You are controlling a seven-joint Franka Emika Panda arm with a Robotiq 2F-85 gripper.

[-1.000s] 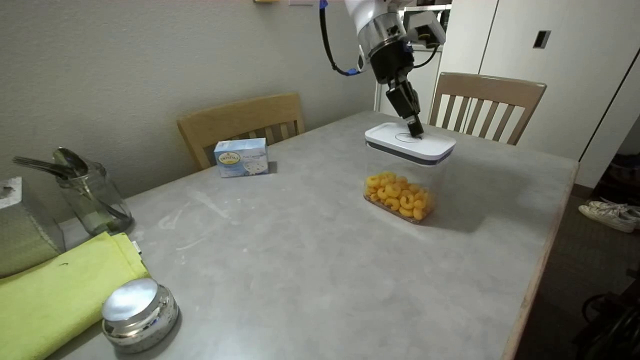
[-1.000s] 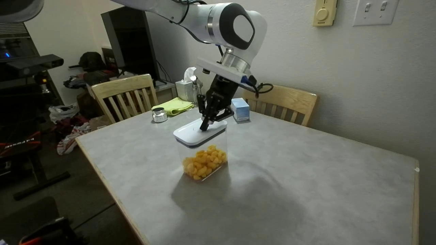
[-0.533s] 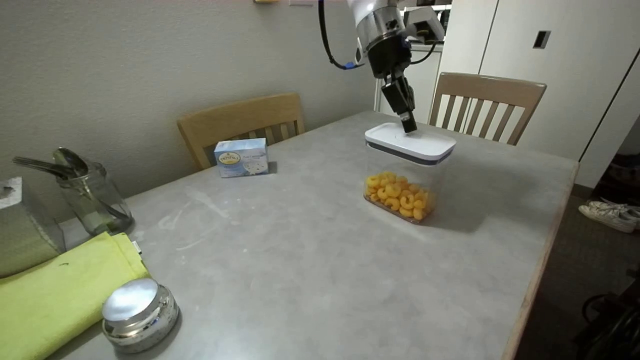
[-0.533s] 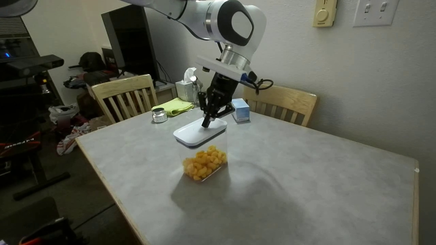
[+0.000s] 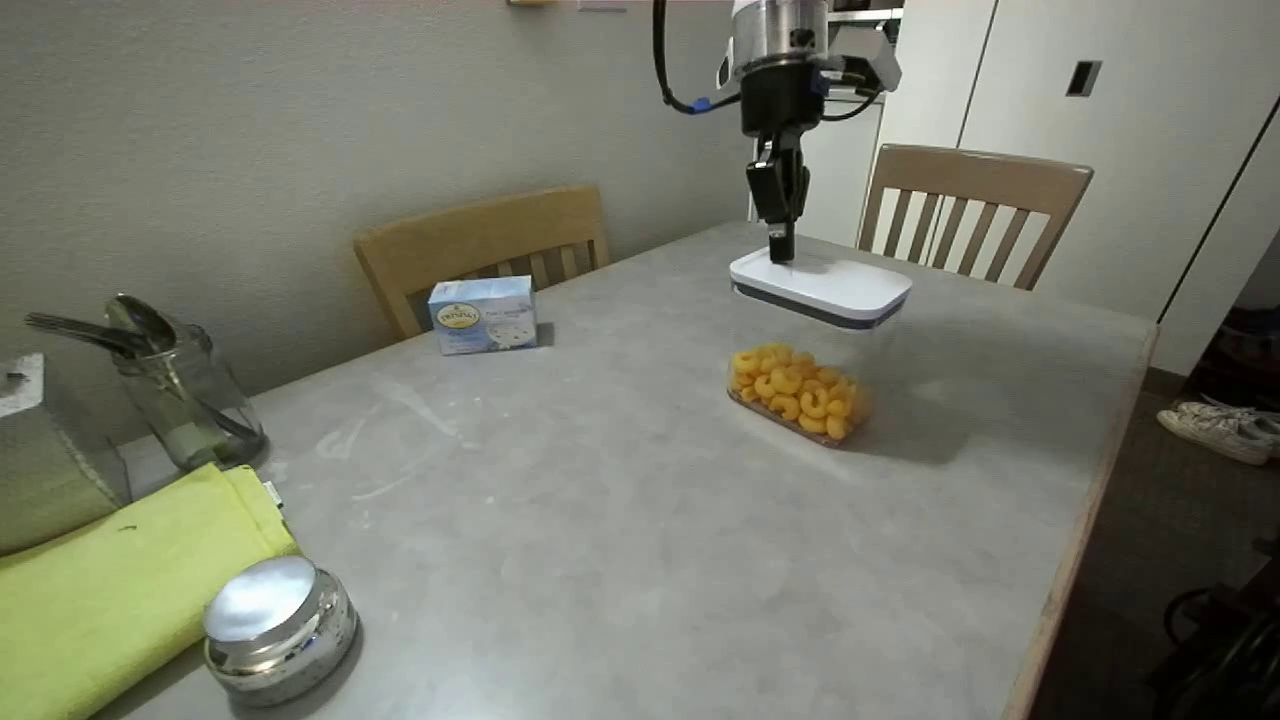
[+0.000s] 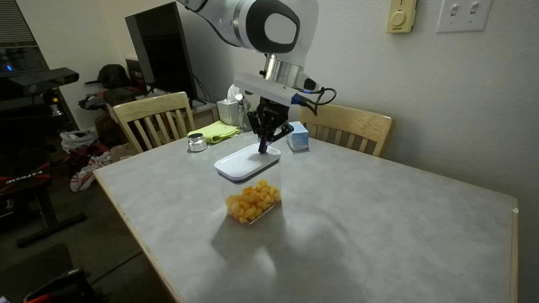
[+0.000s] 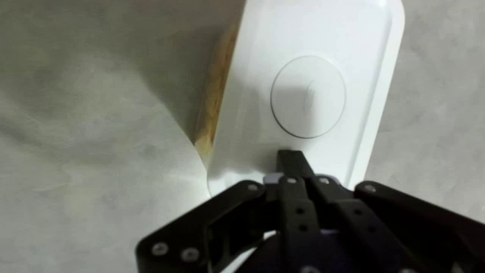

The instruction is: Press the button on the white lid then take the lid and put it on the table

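The white lid (image 5: 845, 285) sits flat on the clear container of yellow food (image 5: 800, 385); lid (image 6: 240, 166) and container (image 6: 252, 200) show in both exterior views. In the wrist view the lid (image 7: 257, 117) bears the button (image 7: 308, 96), a round white disc with a thin dark outline that looks about level with the lid. My gripper (image 7: 291, 153) is shut and empty, its fingertips beside the button, over one end of the lid. In both exterior views the gripper (image 5: 781, 255) (image 6: 262, 149) points down close to the lid; I cannot tell whether it touches. The table (image 5: 600, 500) is light grey.
A blue tea box (image 5: 485, 315) stands by the wall side. A silver round jar (image 5: 280, 630), a yellow-green cloth (image 5: 130, 590), a glass jar with cutlery (image 5: 190, 400) and a tissue box (image 6: 227, 111) are at the far end. Wooden chairs (image 6: 349, 130) stand around the table.
My gripper has moved from the middle of the lid toward the lid's wall-side end. The wrist has turned from tilted to nearly upright. The lid and container have not moved.
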